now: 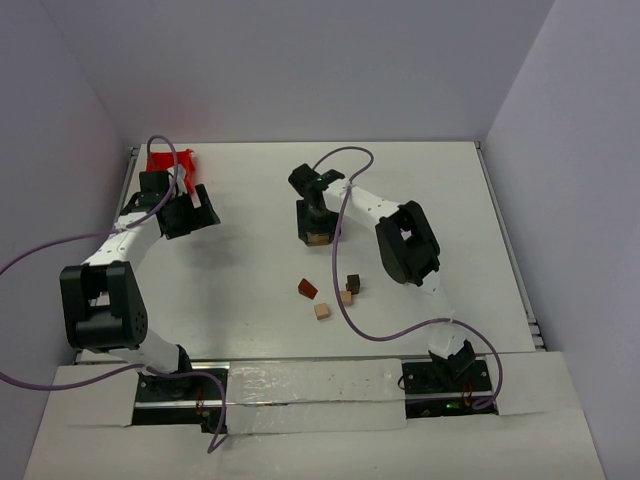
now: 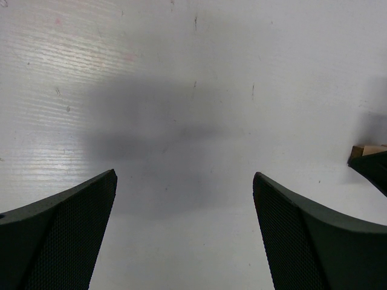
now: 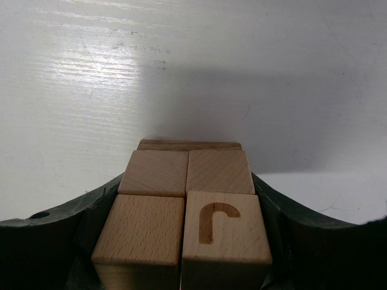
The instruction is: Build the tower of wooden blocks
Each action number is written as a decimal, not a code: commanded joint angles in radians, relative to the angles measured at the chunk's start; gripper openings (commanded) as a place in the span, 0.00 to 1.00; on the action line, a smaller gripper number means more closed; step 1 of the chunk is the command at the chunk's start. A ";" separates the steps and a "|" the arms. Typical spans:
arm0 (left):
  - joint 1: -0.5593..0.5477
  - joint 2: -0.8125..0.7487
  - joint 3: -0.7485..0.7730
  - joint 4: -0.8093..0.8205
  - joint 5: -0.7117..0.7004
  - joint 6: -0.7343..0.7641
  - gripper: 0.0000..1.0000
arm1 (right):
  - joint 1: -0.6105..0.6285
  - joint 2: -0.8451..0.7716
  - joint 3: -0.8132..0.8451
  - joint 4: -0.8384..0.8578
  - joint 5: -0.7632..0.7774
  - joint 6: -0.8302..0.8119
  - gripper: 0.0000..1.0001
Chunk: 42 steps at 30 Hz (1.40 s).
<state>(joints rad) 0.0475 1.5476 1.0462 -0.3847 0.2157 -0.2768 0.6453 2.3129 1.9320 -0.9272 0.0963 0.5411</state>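
The wood block tower (image 1: 318,238) stands mid-table as a low cluster of tan cubes. In the right wrist view its top layer is a two-by-two set of light cubes (image 3: 187,205), one carved with a hooked letter, resting on a lower wooden layer (image 3: 188,145). My right gripper (image 3: 188,178) reaches down over it (image 1: 318,226), its dark fingers (image 3: 100,208) pressed against both sides of the cubes. My left gripper (image 2: 184,174) hangs open over bare table at the far left (image 1: 195,210), holding nothing. A tan block edge (image 2: 366,149) shows at the right border of the left wrist view.
Loose pieces lie nearer the arms: a reddish-brown wedge (image 1: 307,288), a dark brown cube (image 1: 353,283) and two tan cubes (image 1: 346,297) (image 1: 322,311). A red bin (image 1: 165,160) sits at the back left corner behind the left arm. Purple cables loop over the table.
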 commanded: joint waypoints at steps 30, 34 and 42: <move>0.006 0.016 0.055 0.016 0.016 -0.002 0.99 | 0.002 -0.098 0.041 -0.002 0.026 0.022 1.00; 0.006 0.015 0.060 0.014 0.015 -0.002 0.99 | 0.012 -0.141 0.045 -0.002 0.057 0.019 1.00; 0.006 0.017 0.064 0.013 0.013 -0.002 0.99 | 0.048 -0.239 0.011 -0.001 0.120 0.002 1.00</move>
<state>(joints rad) 0.0475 1.5562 1.0649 -0.3847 0.2157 -0.2771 0.6636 2.1847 1.9381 -0.9308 0.1531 0.5518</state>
